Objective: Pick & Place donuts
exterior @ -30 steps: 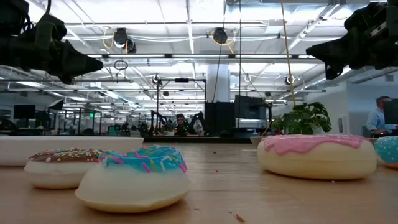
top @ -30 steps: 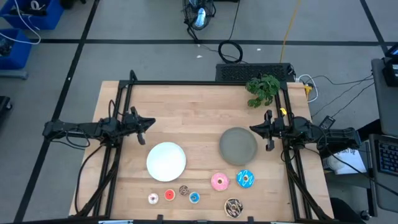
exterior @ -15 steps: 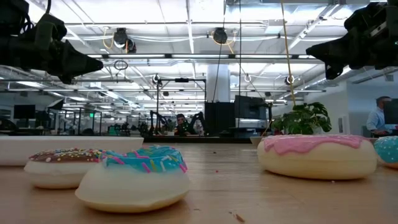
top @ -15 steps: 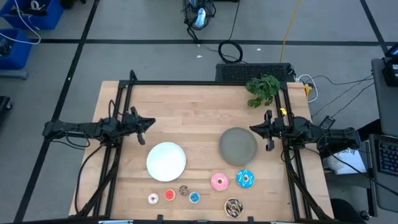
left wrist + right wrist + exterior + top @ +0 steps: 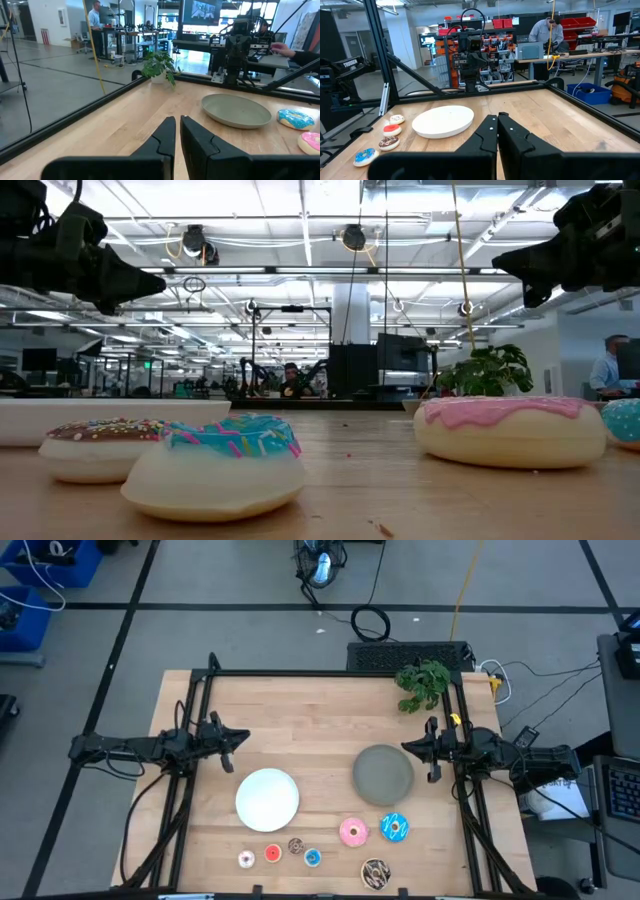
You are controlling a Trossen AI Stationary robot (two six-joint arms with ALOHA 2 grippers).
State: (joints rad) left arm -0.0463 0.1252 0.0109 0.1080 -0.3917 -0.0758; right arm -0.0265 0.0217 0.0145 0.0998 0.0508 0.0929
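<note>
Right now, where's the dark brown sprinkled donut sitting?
In the high view the dark brown sprinkled donut lies by the table's near edge, on the right arm's side, just below the pink donut and blue sprinkled donut.

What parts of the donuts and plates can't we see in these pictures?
- Low view: the blue donut is cut off by the picture's right edge.
- Low view: the brown sprinkled donut is partly hidden behind the blue sprinkled donut.
- Left wrist view: the pink donut is cut off by the picture's edge.
- High view: the tiny donuts are too small to show toppings.
- Low view: the white plate shows only its rim.
</note>
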